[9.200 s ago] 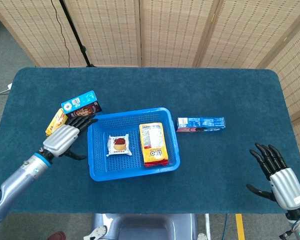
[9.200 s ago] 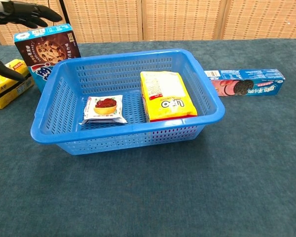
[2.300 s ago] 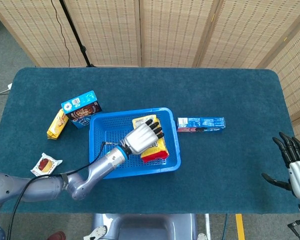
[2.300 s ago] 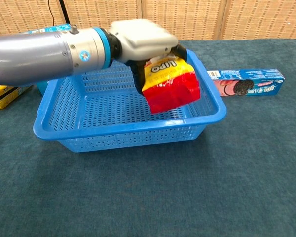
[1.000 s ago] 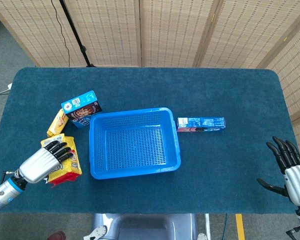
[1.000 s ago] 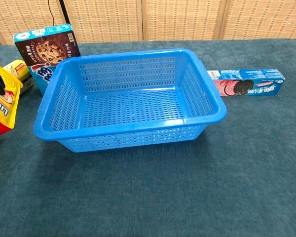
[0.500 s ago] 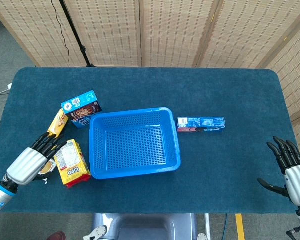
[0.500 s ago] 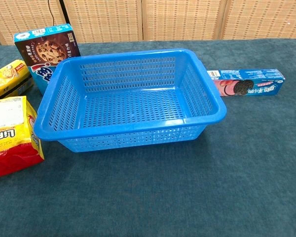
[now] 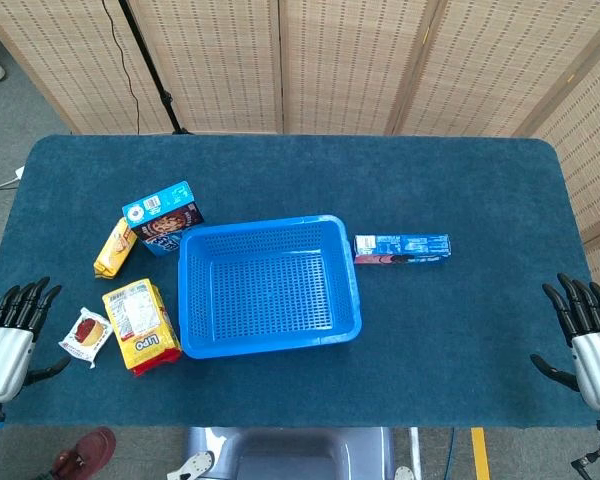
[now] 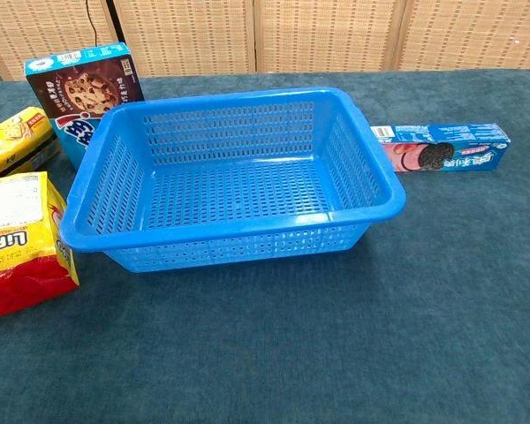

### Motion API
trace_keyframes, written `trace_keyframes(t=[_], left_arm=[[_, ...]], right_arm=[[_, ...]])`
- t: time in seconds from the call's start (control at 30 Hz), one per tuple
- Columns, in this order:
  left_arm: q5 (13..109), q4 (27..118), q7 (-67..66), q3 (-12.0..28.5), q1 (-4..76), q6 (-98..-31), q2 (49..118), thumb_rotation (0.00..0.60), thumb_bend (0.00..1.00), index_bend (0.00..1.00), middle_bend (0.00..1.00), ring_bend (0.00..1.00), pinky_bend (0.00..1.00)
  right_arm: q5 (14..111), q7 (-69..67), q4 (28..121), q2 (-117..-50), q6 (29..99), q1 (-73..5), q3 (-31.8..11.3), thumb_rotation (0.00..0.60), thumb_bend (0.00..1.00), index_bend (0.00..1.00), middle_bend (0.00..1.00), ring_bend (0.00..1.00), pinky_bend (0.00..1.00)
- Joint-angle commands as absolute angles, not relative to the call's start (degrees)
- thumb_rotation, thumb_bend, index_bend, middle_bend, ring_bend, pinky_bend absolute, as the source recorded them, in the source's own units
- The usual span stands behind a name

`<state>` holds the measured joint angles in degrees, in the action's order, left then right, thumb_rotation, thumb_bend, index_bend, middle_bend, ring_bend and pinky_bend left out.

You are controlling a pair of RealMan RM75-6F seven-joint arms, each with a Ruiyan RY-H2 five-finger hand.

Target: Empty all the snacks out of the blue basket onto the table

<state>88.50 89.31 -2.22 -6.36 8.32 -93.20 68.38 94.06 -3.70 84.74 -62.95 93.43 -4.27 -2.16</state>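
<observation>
Now pulled back to the near left desk edge, left robot hand (image 9: 2,345) spread, empty. Yellow snack bag (image 9: 141,325) released, lying left of bare blue basket (image 9: 268,288). Right robot hand (image 9: 588,335) spread. Emptying apparently finished.

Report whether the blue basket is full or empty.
Empty: the blue basket shows only its bare mesh floor in both views.

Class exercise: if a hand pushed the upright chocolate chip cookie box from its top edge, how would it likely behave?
The cookie box stands on a narrow edge, taller than its footing, so it would probably tip rather than slide. Its flat printed panels suggest stiff cardboard, likely keeping its shape. The basket beside it might catch its fall.
</observation>
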Motion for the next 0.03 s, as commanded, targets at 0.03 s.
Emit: trace_keyframes(t=[0.03], left_arm=[[89.2, 86.4, -1.1, -4.8, 5.9, -96.0, 71.7, 0.600, 0.00, 0.00, 0.00, 0.00, 0.00]], right_arm=[[92.5, 0.7, 88.5, -61.7, 90.4, -4.0, -1.2, 0.600, 0.00, 0.00, 0.00, 0.00, 0.00]])
